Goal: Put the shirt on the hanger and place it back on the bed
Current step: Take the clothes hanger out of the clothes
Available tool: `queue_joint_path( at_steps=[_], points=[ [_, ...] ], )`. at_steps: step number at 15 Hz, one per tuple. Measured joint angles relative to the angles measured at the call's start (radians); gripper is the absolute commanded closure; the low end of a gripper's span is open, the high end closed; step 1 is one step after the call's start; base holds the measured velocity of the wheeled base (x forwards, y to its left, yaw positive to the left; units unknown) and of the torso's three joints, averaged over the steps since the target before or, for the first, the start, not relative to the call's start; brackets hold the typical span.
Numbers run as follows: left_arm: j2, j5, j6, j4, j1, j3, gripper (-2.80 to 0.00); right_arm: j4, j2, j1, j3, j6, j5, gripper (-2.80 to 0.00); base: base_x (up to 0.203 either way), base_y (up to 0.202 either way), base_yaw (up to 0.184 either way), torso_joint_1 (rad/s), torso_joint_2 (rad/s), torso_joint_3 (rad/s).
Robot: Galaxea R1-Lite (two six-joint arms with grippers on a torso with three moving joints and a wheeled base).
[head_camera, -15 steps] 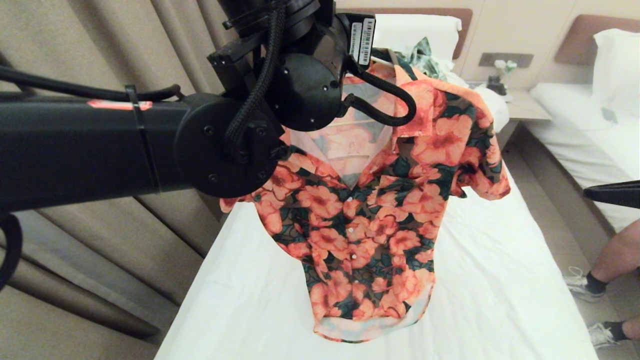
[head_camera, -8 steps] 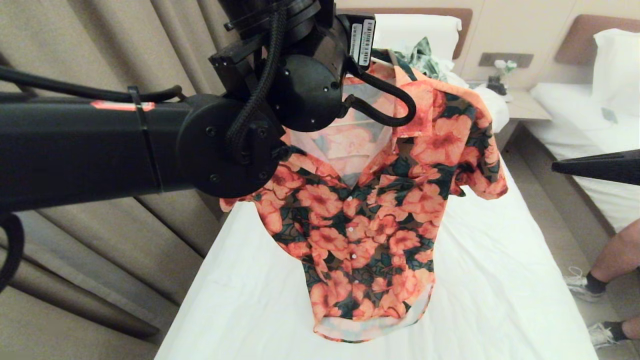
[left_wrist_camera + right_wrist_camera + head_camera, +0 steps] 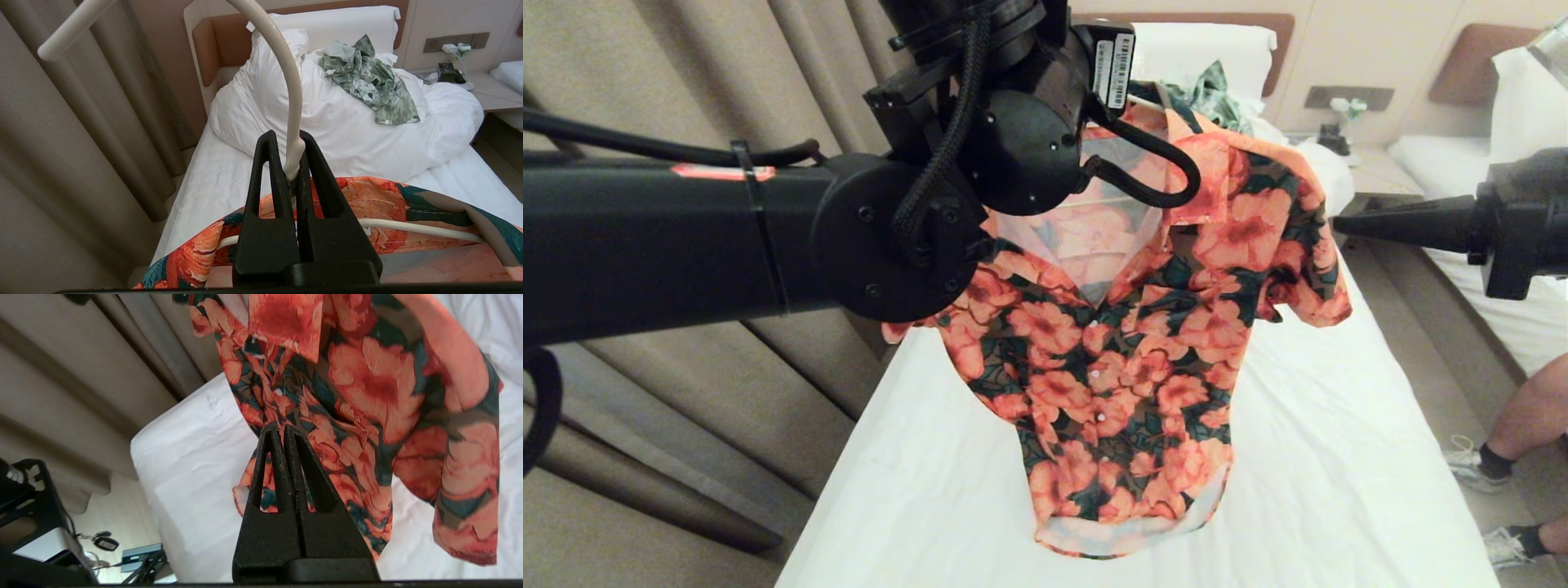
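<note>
The flowered shirt (image 3: 1127, 367) hangs in the air above the bed (image 3: 1339, 457), its hem resting on the white sheet. It is draped on the cream hanger (image 3: 292, 102), whose bar (image 3: 429, 228) runs inside the collar. My left gripper (image 3: 286, 141) is shut on the hanger's neck just under the hook; in the head view the left arm (image 3: 686, 237) hides it. My right gripper (image 3: 1339, 229) is level, shut and empty, and points at the shirt's sleeve from the right, close to it. The right wrist view has those shut fingers (image 3: 282, 428) in front of the shirt (image 3: 367, 396).
A green-and-white leaf-print garment (image 3: 367, 77) lies on the bunched duvet (image 3: 347, 122) by the headboard. Curtains (image 3: 727, 73) hang along the left. A nightstand (image 3: 1380, 175) and a second bed (image 3: 1503, 229) stand right. A person's legs (image 3: 1527, 425) are at the right edge.
My right arm has come in from the right edge, risen and reached left toward the shirt's sleeve. The left arm, hanger and shirt have stayed still.
</note>
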Motion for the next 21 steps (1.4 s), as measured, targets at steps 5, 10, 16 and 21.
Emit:
queue_joint_path(
  at_steps=[5, 10, 16, 21],
  points=[
    [0.000, 0.000, 0.000, 0.002, -0.005, -0.013, 0.00, -0.058, 0.082, 0.059, -0.046, -0.015, -0.041, -2.80, 0.000, 0.000, 0.000, 0.000, 0.00, 0.000],
    [0.000, -0.001, 0.000, 0.001, -0.005, -0.014, 0.00, -0.154, 0.181, 0.100, -0.101, -0.017, -0.083, -2.80, 0.000, 0.000, 0.000, 0.000, 0.00, 0.000],
    [0.002, -0.001, 0.000, 0.001, -0.005, -0.012, 0.00, -0.206, 0.275, 0.173, -0.177, -0.003, -0.111, -2.80, 0.000, 0.000, 0.000, 0.000, 0.00, 0.000],
    [0.008, 0.000, 0.000, -0.005, -0.007, -0.012, 0.00, -0.207, 0.308, 0.220, -0.216, 0.017, -0.181, 0.00, 0.000, 0.000, 0.000, 0.000, 0.00, 0.000]
  ],
)
